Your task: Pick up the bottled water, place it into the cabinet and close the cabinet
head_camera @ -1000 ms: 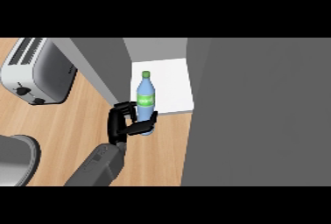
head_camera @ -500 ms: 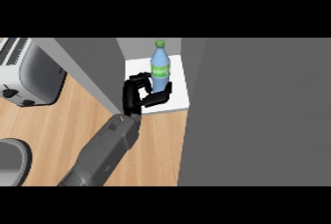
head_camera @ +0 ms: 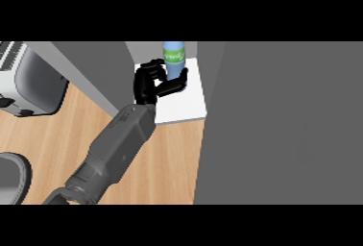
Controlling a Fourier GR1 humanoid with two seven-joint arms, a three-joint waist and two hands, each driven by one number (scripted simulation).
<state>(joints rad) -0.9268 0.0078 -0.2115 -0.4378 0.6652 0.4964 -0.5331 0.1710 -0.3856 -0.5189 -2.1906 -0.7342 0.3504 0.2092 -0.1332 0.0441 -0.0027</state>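
Note:
The water bottle [head_camera: 174, 60] is blue with a green label. It stands upright at the back of the cabinet's white shelf [head_camera: 186, 109], and its top is cut off by the view's upper edge. My left hand [head_camera: 154, 82] is shut on the bottle from its left side, the thumb wrapped round the near side. The grey forearm [head_camera: 113, 144] stretches in from the lower left. A grey cabinet panel [head_camera: 89, 72] stands left of the shelf, and a wide grey panel [head_camera: 284, 125] fills the right. Whether the bottle rests on the shelf is hidden. My right hand does not show.
A silver toaster [head_camera: 28, 89] sits on the wooden counter [head_camera: 56, 139] at the left. A grey round object [head_camera: 10, 180] is partly visible at the lower left edge.
My left hand has carried the bottle away from me, from the shelf's front edge to deep inside the cabinet. The forearm has stretched out, and the toaster has slid toward the view's left.

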